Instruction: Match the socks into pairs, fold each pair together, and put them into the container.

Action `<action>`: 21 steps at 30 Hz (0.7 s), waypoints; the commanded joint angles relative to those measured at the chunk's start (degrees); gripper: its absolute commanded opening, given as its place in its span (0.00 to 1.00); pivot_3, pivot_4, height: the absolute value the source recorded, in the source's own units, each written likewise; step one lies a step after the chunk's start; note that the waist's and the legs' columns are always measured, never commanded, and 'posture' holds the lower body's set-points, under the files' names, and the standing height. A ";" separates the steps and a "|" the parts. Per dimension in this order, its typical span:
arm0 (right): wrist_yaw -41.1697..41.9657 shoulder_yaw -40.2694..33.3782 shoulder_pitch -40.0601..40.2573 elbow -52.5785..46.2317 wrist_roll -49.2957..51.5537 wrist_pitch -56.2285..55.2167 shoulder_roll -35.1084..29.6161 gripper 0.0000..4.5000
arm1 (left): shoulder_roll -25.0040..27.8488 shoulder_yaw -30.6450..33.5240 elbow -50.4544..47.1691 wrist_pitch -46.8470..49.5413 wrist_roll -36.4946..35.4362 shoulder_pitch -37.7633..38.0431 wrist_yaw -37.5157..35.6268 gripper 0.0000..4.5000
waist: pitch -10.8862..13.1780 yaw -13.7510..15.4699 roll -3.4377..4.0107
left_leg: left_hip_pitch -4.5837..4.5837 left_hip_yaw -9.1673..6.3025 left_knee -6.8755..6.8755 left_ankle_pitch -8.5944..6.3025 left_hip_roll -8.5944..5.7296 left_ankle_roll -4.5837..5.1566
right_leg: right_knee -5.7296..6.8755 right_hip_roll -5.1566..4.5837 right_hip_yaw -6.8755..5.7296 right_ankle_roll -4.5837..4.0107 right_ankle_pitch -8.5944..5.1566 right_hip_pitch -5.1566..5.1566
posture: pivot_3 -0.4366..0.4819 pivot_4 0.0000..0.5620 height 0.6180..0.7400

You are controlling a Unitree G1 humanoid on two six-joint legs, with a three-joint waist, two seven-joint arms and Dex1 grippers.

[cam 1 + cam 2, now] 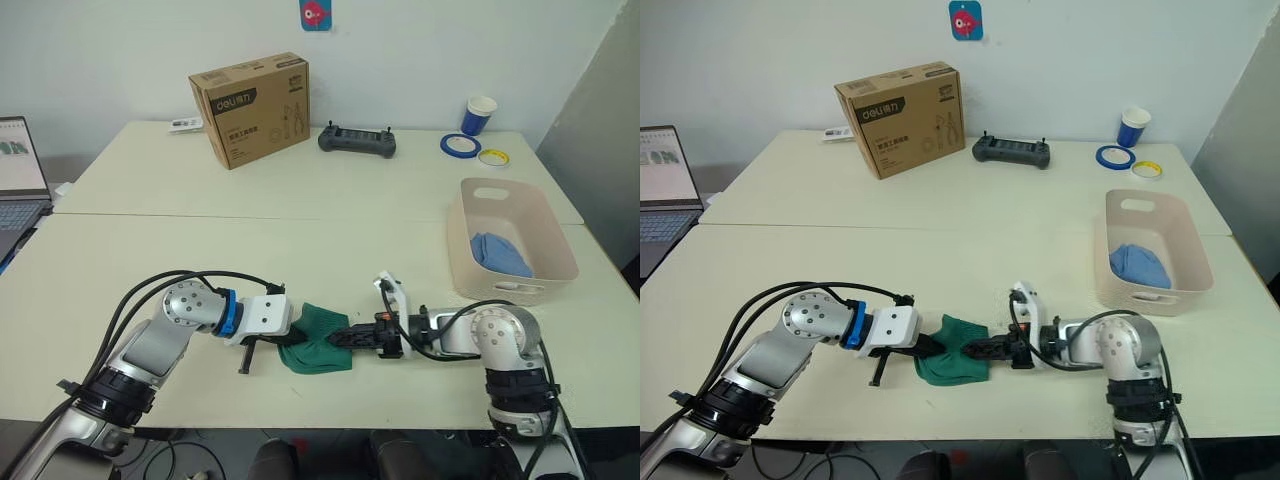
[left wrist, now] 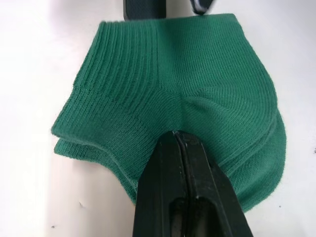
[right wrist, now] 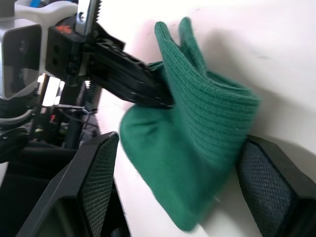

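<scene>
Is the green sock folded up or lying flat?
Folded. The green socks lie doubled over, layered edges stacked, pinched by the left gripper, with the right gripper open around them.

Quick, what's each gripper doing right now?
Left gripper: shut on the folded dark green knit socks.
Right gripper: open, jaws either side of the same socks.

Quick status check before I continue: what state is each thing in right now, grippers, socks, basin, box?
Left gripper: shut on the green socks.
Right gripper: open, fingers either side of the green socks.
Green socks: doubled over, at the table's near edge.
Blue socks: bundled, lying inside the basin.
Pink basin: upright, on the table.
Cardboard box: closed.
Paper cup: upright.
</scene>
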 commanded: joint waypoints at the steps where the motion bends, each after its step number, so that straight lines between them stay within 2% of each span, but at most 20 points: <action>1: 0.00 -1.07 -1.56 0.73 1.09 -0.76 0.91 0.84 | 1.16 -1.29 1.08 2.01 1.91 1.90 -0.27 0.00 | 0.00 -0.02 0.00 | 0.00 0.03 0.00 0.00 0.00 0.00 | 0.00 0.00 0.02 0.00 0.00 0.00 | 0.48 0.27 1.00; 3: 0.15 -0.73 -1.52 0.55 1.32 -0.75 1.01 0.84 | 1.21 -1.08 0.76 2.31 1.75 2.04 -0.26 0.00 | 0.00 -0.01 0.00 | -0.01 0.03 0.00 0.00 0.00 0.00 | -0.01 0.00 0.03 0.00 0.00 0.00 | 0.48 0.27 1.00; 6: -0.11 -0.38 -1.16 0.52 0.96 -1.66 1.24 0.71 | 1.13 -0.74 0.25 2.59 1.23 2.37 -0.42 0.00 | 0.00 -0.02 0.00 | -0.01 0.02 -0.01 0.00 0.00 0.00 | -0.01 0.00 0.02 -0.01 -0.01 -0.02 | 0.48 0.27 1.00; 15: 0.51 1.55 0.27 -0.53 0.85 -3.93 -0.23 0.00 | 0.95 0.09 0.31 2.14 -1.13 1.45 -2.46 0.00 | 0.00 -0.10 0.00 | -0.03 0.02 -0.03 0.00 0.03 0.00 | -0.02 0.03 0.02 -0.02 -0.02 -0.04 | 0.48 0.27 1.00; 19: 0.14 0.96 0.80 -1.90 0.68 -5.24 -0.98 0.00 | -0.70 2.80 -1.29 4.48 -6.40 0.57 -2.53 0.00 | 0.02 -0.02 0.00 | -0.05 0.01 -0.03 0.00 0.03 0.00 | -0.02 0.03 0.00 -0.02 -0.02 -0.04 | 0.48 0.27 1.00; 21: 0.34 -0.04 0.71 -3.77 0.67 -6.32 -2.79 0.00 | -1.28 6.10 -4.32 10.89 -13.28 -0.55 -3.04 0.08 | 0.07 0.01 0.02 | -0.10 0.01 -0.01 0.00 0.03 0.00 | -0.02 0.03 0.00 -0.02 -0.02 -0.06 | 0.48 0.27 1.00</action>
